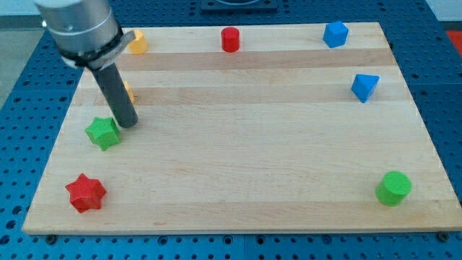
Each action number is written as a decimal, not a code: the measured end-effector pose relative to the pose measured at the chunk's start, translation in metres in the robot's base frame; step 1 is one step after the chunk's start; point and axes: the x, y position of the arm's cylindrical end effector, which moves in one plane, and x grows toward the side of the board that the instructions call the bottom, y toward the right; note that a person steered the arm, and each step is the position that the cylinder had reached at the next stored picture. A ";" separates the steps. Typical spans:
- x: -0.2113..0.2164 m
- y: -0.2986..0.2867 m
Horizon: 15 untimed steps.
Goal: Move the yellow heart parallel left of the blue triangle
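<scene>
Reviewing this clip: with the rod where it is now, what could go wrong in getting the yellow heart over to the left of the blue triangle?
1. My tip sits right beside the green star; sweeping from here may drag it along.
2. The rod mostly hides a yellow block behind it, so contact with it cannot be checked.
3. The blue triangle lies near the board's right edge; overshoot could bump it off.

A pale wooden tabletop [253, 144] with lengthwise grain is seen filling most of the view. It is laid on a blue perforated base [14, 108], visible along all edges. Lighting is even; soft shadows are cast.
</scene>
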 end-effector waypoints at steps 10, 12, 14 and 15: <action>-0.052 -0.066; -0.052 -0.049; -0.056 0.014; -0.063 0.043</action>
